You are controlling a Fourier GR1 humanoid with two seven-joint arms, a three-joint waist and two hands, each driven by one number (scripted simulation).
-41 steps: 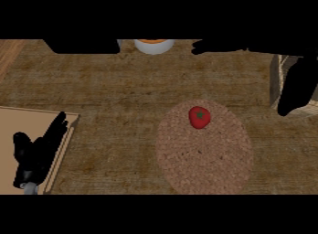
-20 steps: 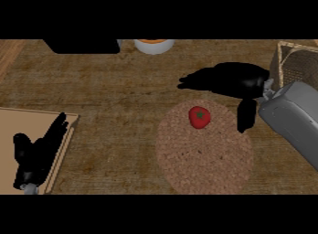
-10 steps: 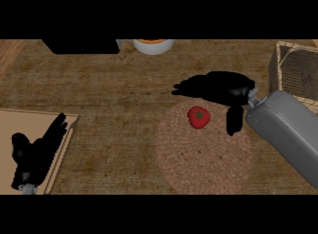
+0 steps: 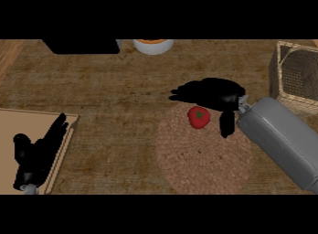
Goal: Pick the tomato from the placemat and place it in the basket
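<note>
Rough brown counter (image 4: 108,87) fills the head view, with a strip of lighter wood along its far left edge. On it lies one oval woven placemat (image 4: 202,155), right of centre and running toward the near edge, and on the placemat's far end sits one red tomato (image 4: 198,117) with a small green stem patch. One wicker basket (image 4: 291,98) stands at the far right, well apart from the tomato; what shows of its dark mesh inside holds nothing. One pale wooden board (image 4: 3,141) lies at the near left, and the left hand (image 4: 35,155) rests over its right edge, fingers straight and close together, pointing away. The right hand (image 4: 212,93) hangs over the placemat's far end just beyond and right of the tomato, fingers spread toward the left and the thumb pointing down along the tomato's right side; it is not closed on the fruit, and whether it touches it cannot be told. At the far edge stand one black block (image 4: 81,45) and one white cup (image 4: 153,45) with orange contents.
</note>
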